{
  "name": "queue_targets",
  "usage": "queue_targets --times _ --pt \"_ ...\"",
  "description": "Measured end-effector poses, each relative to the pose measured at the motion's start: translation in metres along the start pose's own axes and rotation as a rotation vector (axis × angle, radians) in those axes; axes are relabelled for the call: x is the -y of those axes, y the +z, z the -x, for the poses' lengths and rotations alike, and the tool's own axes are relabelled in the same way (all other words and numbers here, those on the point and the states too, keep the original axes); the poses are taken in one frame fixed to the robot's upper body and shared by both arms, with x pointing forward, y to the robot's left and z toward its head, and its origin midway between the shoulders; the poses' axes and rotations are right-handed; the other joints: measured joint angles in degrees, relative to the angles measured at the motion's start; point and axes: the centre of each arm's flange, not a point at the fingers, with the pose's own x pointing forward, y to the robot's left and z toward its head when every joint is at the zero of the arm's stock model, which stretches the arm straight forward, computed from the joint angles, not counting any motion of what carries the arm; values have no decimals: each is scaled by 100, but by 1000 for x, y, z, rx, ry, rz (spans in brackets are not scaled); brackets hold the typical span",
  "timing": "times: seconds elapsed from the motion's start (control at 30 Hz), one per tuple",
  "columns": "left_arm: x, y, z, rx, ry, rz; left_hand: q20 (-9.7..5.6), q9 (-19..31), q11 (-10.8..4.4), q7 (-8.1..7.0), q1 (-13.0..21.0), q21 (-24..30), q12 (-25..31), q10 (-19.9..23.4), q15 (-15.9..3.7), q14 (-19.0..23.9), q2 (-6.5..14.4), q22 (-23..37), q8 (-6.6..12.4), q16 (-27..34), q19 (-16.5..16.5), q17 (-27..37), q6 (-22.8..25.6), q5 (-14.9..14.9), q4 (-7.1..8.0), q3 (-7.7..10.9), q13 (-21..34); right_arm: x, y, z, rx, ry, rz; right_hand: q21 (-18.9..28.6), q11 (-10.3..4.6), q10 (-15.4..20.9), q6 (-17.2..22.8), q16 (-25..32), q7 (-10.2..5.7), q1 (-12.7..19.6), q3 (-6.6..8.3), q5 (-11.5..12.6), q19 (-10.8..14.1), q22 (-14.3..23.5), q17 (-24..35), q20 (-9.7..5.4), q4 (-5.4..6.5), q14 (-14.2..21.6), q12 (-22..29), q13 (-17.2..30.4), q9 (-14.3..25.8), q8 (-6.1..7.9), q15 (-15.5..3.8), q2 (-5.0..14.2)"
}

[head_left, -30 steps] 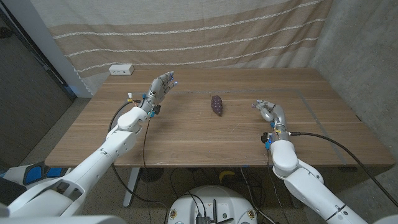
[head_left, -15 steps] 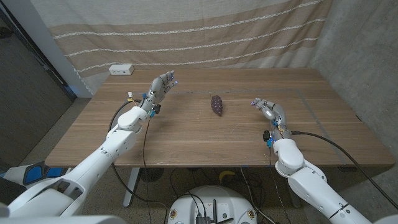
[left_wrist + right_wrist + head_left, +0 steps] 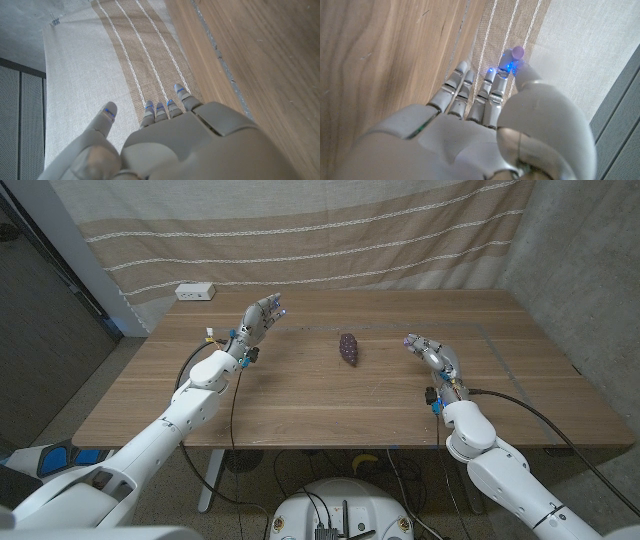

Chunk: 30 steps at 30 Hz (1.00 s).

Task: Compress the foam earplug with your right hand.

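Right robot hand [image 3: 431, 355] edged forward, pinching foam earplug [image 3: 518, 51] at fingertips; left robot hand [image 3: 258, 319] open.

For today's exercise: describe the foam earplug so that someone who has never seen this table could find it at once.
Start at the wooden table and go to the right hand, near the table's right side. The foam earplug is the small pale purple cylinder pinched at its fingertips. Unlike the larger dark purple lump mid-table, it is held, not lying on the wood.

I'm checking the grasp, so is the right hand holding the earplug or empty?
Holding it. In the right wrist view the earplug sits pinched between the right hand's thumb and fingers.
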Motion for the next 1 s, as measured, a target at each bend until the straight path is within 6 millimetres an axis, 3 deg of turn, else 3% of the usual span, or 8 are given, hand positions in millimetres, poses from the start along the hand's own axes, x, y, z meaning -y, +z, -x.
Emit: queue_targets --times 0.77,1.0 --pt "1 1 4 2 4 -3 0 0 0 0 0 0 0 0 0 0 0 0 0 0 0 0 0 0 -40 8 0 4 1 -13 -3 195 -197 -25 61 -62 -159 -45 53 -159 -50 109 -188 -1 95 62 49 -147 -64 -1 208 25 -20 54" --pt "2 2 5 2 5 -5 0 0 0 0 0 0 0 0 14 -14 0 0 0 0 0 0 0 0 -81 2 0 4 -1 -17 -13 256 -267 -46 99 -106 -408 -6 38 -327 -153 109 -315 3 186 16 119 -285 -107 44 348 25 -10 224"
